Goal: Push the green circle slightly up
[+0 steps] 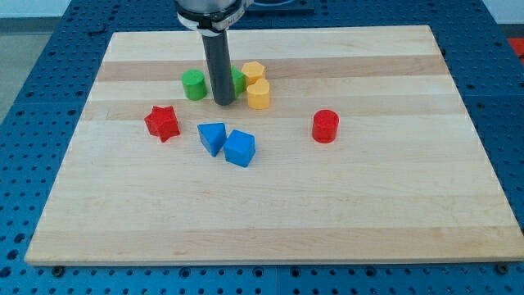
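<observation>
The green circle is a short green cylinder at the view's upper left of centre on the wooden board. My tip is the lower end of a dark upright rod, just to the right of the green circle and slightly lower in the view. A second green block is partly hidden behind the rod on its right; its shape cannot be made out.
Two yellow blocks sit right of the rod, a hexagon above a rounded one. A red star lies at the left. A blue wedge-like block and blue cube lie below the tip. A red cylinder stands at the right.
</observation>
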